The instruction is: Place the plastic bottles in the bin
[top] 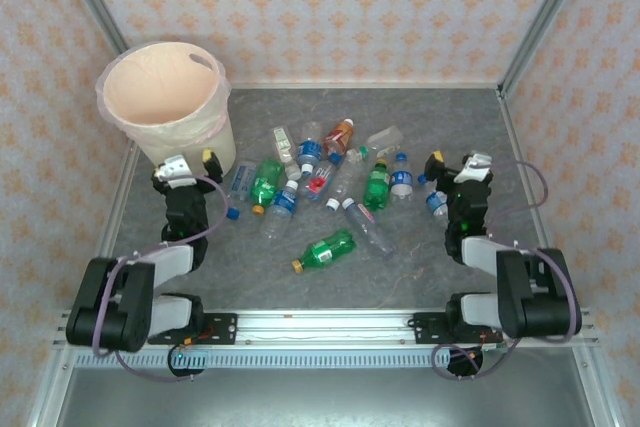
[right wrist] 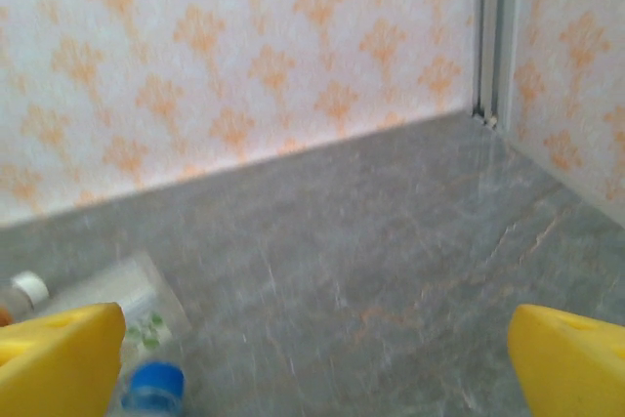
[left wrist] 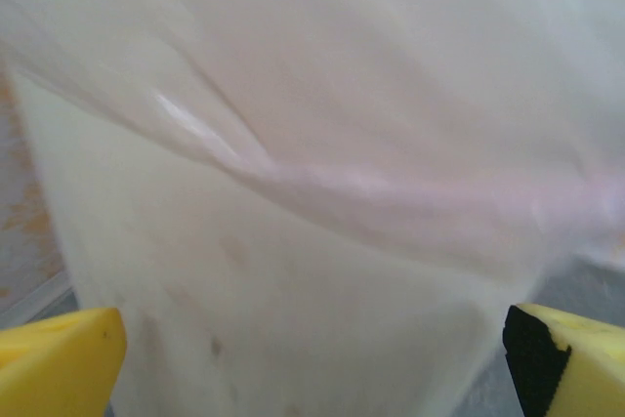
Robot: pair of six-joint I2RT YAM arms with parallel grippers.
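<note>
The left gripper (top: 192,160), wide open and empty, is just beside the tall cream-beige round bin (top: 192,133). The right gripper (top: 455,163), also wide, is near the scattered small plastic bottles (top: 376,185).

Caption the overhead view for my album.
Open, the left gripper and right gripper flank the plastic bottles; the bin stands far left.
</note>
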